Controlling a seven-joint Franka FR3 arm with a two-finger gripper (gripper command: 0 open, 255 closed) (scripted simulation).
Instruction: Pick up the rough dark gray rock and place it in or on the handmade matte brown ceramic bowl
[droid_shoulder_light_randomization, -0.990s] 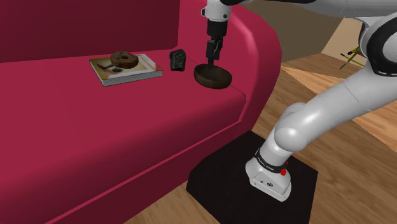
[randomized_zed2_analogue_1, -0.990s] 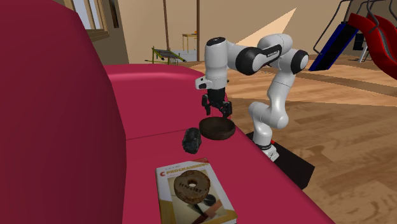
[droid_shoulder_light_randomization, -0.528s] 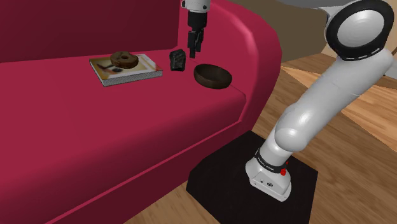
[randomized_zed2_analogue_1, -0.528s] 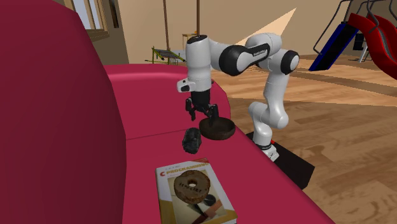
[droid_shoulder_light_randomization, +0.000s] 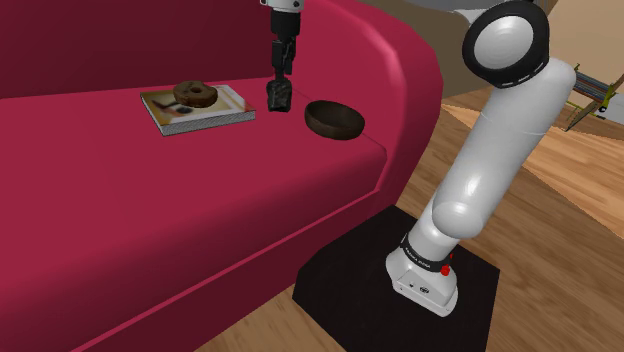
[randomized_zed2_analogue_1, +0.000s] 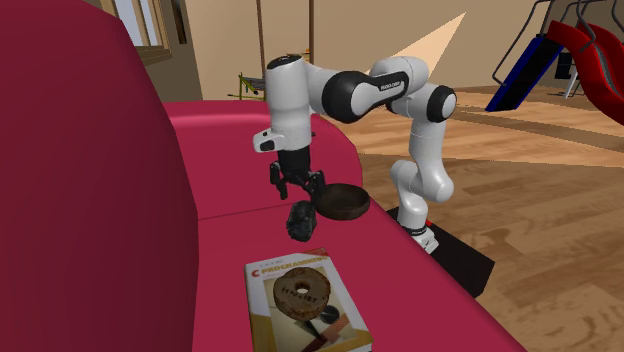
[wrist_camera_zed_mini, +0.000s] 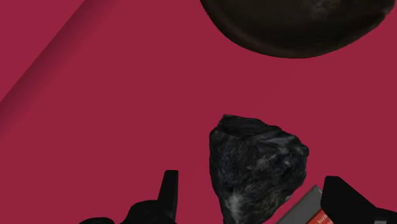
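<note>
1. Sofa (droid_shoulder_light_randomization: 200, 210): crimson and upholstered. Its seat carries every item listed below.
2. Rock (droid_shoulder_light_randomization: 279, 97) (randomized_zed2_analogue_1: 299, 222) (wrist_camera_zed_mini: 254, 167): dark gray and rough-faced. It rests on the seat toward the armrest end, between the book and the bowl, and touches neither.
3. Bowl (droid_shoulder_light_randomization: 334, 119) (randomized_zed2_analogue_1: 341, 202) (wrist_camera_zed_mini: 299, 25): dark brown, matte and shallow. It stands upright just beside the rock, nearer the armrest edge of the seat. Nothing is seen inside it.
4. Book (droid_shoulder_light_randomization: 197, 110) (randomized_zed2_analogue_1: 305, 305): lies flat on the seat on the rock's far side from the bowl, with a brown ring-shaped doughnut (droid_shoulder_light_randomization: 195, 93) on its cover.
5. Gripper (droid_shoulder_light_randomization: 280, 82) (randomized_zed2_analogue_1: 300, 192) (wrist_camera_zed_mini: 254, 203): all black and pointed straight down over the rock. The 2 fingers stand apart, 1 on either side of the rock, and in the wrist view neither touches it.
6. Progress, as judged: the approach looks nearly complete. No grasp is made and the rock is not yet lifted.
7. Remaining, as judged: 4 steps, namely lower, close on the rock, lift, and carry it the short way to the bowl for release.
</note>
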